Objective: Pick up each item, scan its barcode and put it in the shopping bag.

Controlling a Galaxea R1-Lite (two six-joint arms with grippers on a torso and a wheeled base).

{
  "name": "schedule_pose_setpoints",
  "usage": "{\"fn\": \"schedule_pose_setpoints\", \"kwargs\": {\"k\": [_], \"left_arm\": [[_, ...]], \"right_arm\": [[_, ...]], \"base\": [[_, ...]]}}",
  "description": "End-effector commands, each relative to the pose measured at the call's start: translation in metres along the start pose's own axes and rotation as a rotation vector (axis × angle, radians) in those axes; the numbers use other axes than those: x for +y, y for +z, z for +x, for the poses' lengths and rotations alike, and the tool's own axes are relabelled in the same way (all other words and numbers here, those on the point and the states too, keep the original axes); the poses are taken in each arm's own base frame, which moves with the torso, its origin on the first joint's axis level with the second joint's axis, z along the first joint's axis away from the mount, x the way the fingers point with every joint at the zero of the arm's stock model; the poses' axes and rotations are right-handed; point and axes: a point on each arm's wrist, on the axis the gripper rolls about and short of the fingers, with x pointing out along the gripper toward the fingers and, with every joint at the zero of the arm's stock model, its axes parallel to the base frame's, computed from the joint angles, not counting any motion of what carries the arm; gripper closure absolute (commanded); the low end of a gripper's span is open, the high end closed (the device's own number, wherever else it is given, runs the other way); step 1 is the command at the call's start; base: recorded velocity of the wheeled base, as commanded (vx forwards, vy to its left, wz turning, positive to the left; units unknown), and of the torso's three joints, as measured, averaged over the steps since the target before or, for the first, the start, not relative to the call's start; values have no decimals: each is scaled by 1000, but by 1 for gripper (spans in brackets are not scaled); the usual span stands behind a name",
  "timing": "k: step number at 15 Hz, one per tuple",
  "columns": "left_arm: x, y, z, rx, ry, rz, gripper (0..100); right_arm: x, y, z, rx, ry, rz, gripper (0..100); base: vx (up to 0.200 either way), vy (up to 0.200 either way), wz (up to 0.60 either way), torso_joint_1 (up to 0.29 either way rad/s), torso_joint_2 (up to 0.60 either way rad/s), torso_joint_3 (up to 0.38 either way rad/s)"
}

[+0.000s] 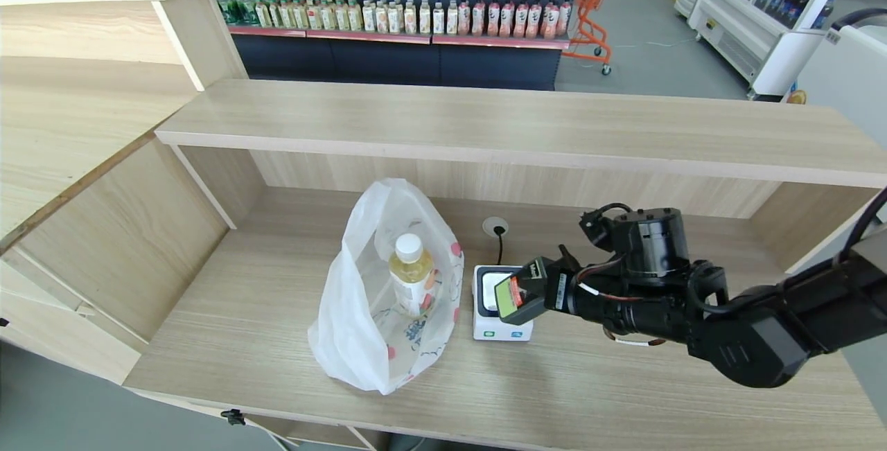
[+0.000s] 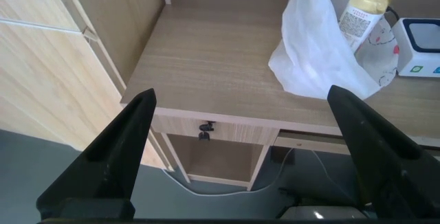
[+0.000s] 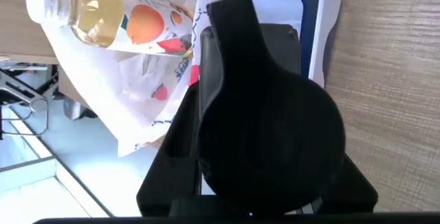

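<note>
A white plastic shopping bag (image 1: 360, 326) stands open on the wooden counter, with a white-capped bottle of yellow drink (image 1: 410, 278) upright inside. Right beside the bag sits a small white scanner (image 1: 485, 330). My right gripper (image 1: 516, 295) hovers over the scanner's glass, shut on a small red and green packet (image 1: 508, 296). In the right wrist view the held item covers much of the scanner (image 3: 316, 4), with the bag (image 3: 144, 93) and bottle (image 3: 89, 11) alongside. My left gripper (image 2: 240, 162) is open and holds nothing, raised off the counter's front edge, away from the bag (image 2: 309, 52).
A raised wooden ledge (image 1: 527, 125) runs along the back of the counter and a wooden side wall (image 1: 125, 243) closes its left end. The scanner's cable goes into a grommet hole (image 1: 495, 227). A drawer lock (image 2: 204, 129) sits under the front edge. Store shelves (image 1: 416, 18) stand behind.
</note>
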Motion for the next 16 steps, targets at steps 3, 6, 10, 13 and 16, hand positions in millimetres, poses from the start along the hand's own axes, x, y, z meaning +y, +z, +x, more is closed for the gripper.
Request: {"fn": "schedule_pose_setpoints", "kwargs": {"k": [3,6,10,13,16], "left_arm": [[0,0,0,0,0,-1,0],[0,0,0,0,0,1,0],[0,0,0,1,0,-1,0],[0,0,0,1,0,-1,0],[0,0,0,1,0,-2,0]], "right_arm": [[-5,-3,27,12,-4,-12,100],[-8,-5,37,20,-12,-10,100],[-9,-4,40,-3,-50,-9,100],[8,10,15,-58,-5,13,100],[31,37,-47,-165,56,28,100]], "base": [[0,0,0,0,0,0],[0,0,0,0,0,0],[0,0,0,0,0,0],[0,0,0,0,0,0],[0,0,0,0,0,0]]}}
